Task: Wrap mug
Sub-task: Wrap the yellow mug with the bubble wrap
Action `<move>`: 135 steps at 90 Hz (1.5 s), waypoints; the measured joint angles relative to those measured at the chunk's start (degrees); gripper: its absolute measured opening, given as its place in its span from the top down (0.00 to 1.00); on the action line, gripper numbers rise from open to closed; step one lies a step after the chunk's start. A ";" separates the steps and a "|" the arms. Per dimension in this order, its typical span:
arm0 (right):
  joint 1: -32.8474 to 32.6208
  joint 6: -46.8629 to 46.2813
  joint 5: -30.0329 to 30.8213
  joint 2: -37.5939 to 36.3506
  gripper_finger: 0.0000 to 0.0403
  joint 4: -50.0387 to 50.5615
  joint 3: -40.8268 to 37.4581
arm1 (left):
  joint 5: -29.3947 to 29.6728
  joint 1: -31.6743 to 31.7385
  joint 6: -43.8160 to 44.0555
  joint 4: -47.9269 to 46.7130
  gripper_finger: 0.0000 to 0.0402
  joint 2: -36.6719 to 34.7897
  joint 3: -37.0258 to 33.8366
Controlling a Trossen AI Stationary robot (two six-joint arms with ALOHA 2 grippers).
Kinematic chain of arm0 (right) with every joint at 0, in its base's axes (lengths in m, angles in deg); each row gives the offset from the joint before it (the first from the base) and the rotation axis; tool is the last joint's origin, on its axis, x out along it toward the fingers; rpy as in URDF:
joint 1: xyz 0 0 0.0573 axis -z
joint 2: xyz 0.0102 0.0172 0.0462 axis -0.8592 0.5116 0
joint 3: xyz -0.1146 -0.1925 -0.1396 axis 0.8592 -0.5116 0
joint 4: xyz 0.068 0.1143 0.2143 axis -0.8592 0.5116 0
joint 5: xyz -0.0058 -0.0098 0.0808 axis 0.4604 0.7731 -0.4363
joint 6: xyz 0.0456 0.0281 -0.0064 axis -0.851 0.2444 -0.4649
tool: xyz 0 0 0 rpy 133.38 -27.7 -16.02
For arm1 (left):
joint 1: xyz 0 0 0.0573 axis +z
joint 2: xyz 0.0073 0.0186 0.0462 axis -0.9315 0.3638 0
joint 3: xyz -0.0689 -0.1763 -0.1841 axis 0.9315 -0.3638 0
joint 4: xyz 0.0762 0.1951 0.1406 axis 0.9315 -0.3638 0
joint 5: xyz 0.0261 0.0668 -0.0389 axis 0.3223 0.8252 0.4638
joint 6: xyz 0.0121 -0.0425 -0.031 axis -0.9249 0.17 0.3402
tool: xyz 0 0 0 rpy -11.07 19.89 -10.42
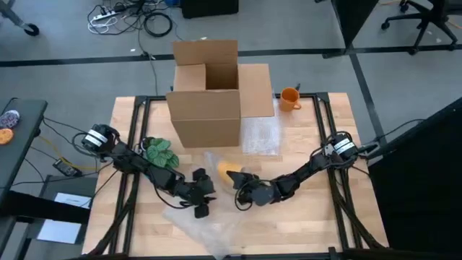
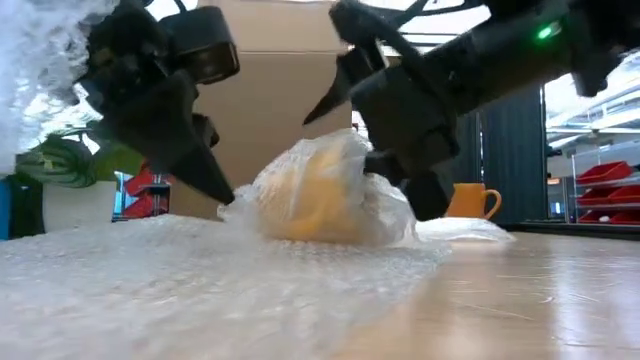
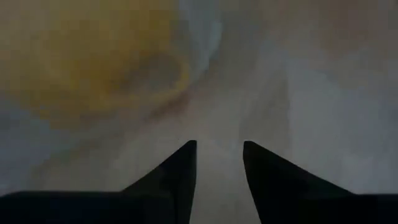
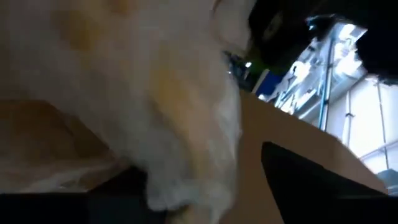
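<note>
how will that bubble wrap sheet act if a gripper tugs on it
The bubble wrap is probably floppy: it drapes loosely over the yellow mug and lies rumpled on the table. It looks thin and clear, so likely very light. A tug would probably drag or bunch it, and might shift the mug bundled inside.

I see a yellow mug [image 2: 305,200] under clear, dimpled bubble wrap [image 2: 200,270], and an orange mug [image 1: 289,97] beside the plain brown box [image 1: 208,97]. The table [image 1: 303,217] is pale wood grain; both arms are black. A green leaf-patterned item [image 1: 160,152] lies by the left arm.
</note>
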 joint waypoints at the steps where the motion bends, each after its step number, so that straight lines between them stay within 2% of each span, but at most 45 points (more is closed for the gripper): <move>1: -0.10 -0.36 -0.16 -0.02 0.45 0.00 0.00 | 0.34 0.00 -0.18 0.60 0.71 0.00 0.00; 13: -0.62 -3.44 -0.41 -0.04 0.41 0.19 0.02 | 4.95 0.37 -3.79 6.70 0.71 0.00 0.07; 26: -1.32 -4.86 2.17 -0.05 0.39 0.55 0.02 | 7.38 0.79 -7.42 11.16 0.71 -0.02 0.07; 48: -5.58 -22.77 -0.85 -0.09 0.38 4.16 0.02 | 14.66 1.45 -10.43 13.84 0.71 0.39 0.07; 69: -9.15 -36.97 1.99 -0.09 0.39 5.33 -0.06 | 15.10 3.72 -10.41 15.49 0.71 4.44 0.24; 85: -11.37 -46.34 7.86 -0.80 0.39 8.04 -1.13 | 15.17 4.13 -10.17 15.30 0.71 5.38 0.24; 103: -14.03 -60.84 14.41 -7.00 0.40 8.14 -7.61 | 14.54 4.13 -10.35 15.69 0.71 5.51 0.15; 114: -14.47 -73.78 15.91 -12.61 0.41 7.97 -13.20 | 14.32 4.13 -10.39 15.80 0.71 5.53 0.13; 122: -12.34 -88.75 11.50 -16.30 0.42 8.05 -18.19 | 14.27 4.13 -10.39 15.90 0.71 5.55 0.11; 130: -8.25 -104.68 0.48 -17.91 0.42 7.97 -22.21 | 14.25 4.13 -10.37 15.96 0.71 5.56 0.11; 135: -5.30 -111.18 -6.63 -17.43 0.42 7.53 -23.69 | 14.27 4.10 -10.35 16.08 0.71 5.57 0.07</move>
